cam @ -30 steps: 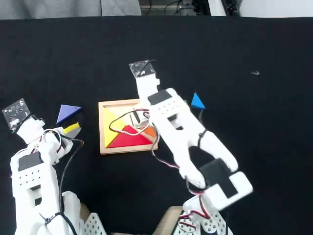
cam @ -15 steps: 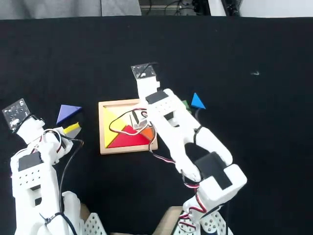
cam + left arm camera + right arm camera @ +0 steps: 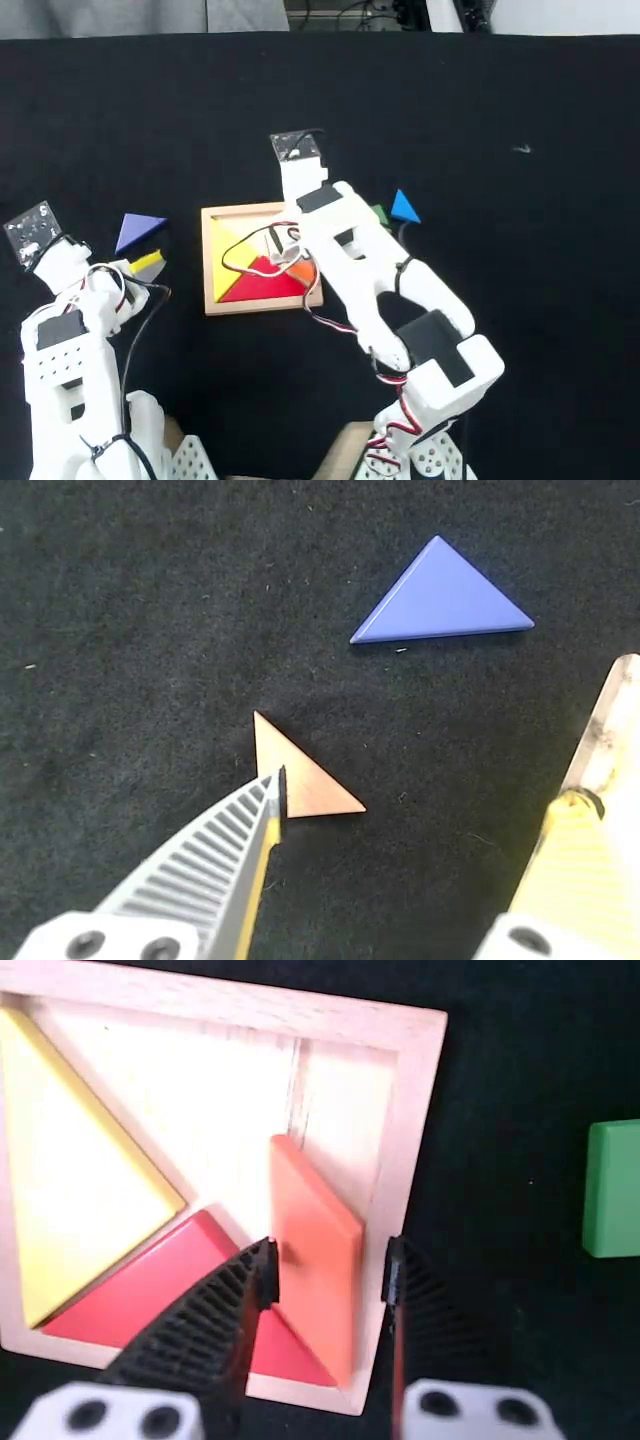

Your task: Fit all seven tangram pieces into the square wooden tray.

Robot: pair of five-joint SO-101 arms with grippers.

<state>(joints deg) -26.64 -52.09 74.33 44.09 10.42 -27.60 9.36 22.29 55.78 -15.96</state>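
Tray (image 3: 212, 262) sits on the black table (image 3: 500, 300), roughly midway between the two arms, and is partly filled. Yellow triangle (image 3: 70, 1190) lies flat against one side wall. Red triangle (image 3: 170, 1290) lies flat along the wall nearest the arms, its point meeting the yellow one near the tray's middle. The rest of the tray floor is bare wood.

Orange piece (image 3: 315, 1280) is a slanted four-sided slab just inside the tray wall on the right arm's side. It seems to lie over a corner of the red triangle; I cannot tell whether it sits flat.

Right hand (image 3: 325, 1260) hangs over that corner of the tray, jaws parted and straddling the orange piece. One finger is at the piece's edge, the other is over the tray rim with a sliver of rim showing between, so there is no firm grip.

Outside the tray, on the right arm's side: green piece (image 3: 378, 212) close by, small blue triangle (image 3: 404, 207) just past it.

On the left arm's side, well apart from the tray: purple triangle (image 3: 440, 598) and a small pale orange triangle (image 3: 295, 775). Left hand (image 3: 430, 780) is spread wide there, grey fingertip at the pale orange triangle's edge, gripping nothing.
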